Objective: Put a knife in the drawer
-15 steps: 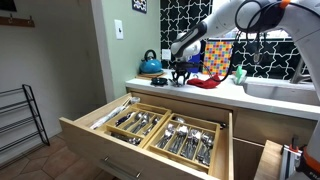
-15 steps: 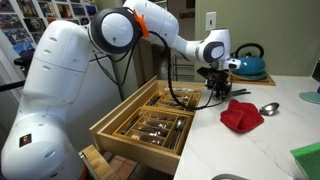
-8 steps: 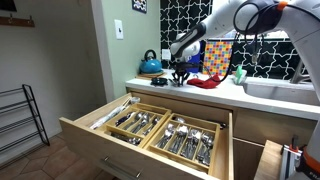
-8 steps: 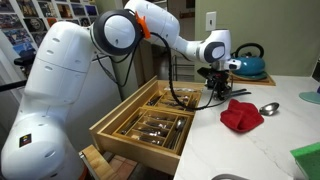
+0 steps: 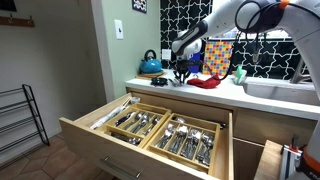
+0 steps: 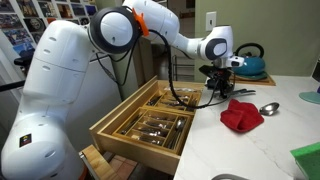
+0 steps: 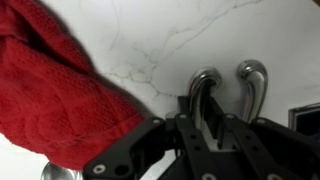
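Snugly, claw (image 7: 205, 125) around silver handle (image 7: 203, 85)

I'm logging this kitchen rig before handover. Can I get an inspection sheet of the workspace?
Surface: white veined counter.
Job's things: drawer open, trays full of cutlery; two silver handles lie on the counter, cannot tell whether either is a knife.
Clutter: red cloth, spoon, teal kettle.
Grippers: gripper low over the counter, fingers straddling one handle; grip unclear.
Cables: black cable hangs from the arm.
Surroundings: sink, wire rack.
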You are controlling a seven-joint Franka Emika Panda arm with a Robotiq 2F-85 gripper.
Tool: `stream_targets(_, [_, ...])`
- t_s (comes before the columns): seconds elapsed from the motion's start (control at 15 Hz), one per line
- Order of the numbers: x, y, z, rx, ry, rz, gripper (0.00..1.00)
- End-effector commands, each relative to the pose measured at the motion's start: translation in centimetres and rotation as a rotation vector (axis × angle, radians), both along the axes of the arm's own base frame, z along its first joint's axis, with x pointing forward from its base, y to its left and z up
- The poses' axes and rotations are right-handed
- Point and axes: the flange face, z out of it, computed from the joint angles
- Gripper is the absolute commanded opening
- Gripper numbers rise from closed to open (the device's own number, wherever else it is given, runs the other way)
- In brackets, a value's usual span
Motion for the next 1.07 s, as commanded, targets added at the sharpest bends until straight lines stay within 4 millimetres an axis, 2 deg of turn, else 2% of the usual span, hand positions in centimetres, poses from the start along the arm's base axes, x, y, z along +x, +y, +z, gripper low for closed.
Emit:
stream_targets(0.0, [-2.0,1.0,2.8,-0.025,-0.044,0.011,0.05])
stream_targets(0.27, [-4.7,4.5,6.6,-0.090,-0.152,0.121,0.05])
stream_targets(0.53, [-7.9,9.8,10.0,-0.172,-0.248,0.315,0.05])
stream_targets(0.8, [-11.0,15.6,11.7,-0.180,-0.253,0.534,0.05])
stream_targets(1.0, [-12.3,20.2,12.3,-0.150,-0.235,0.700,0.05])
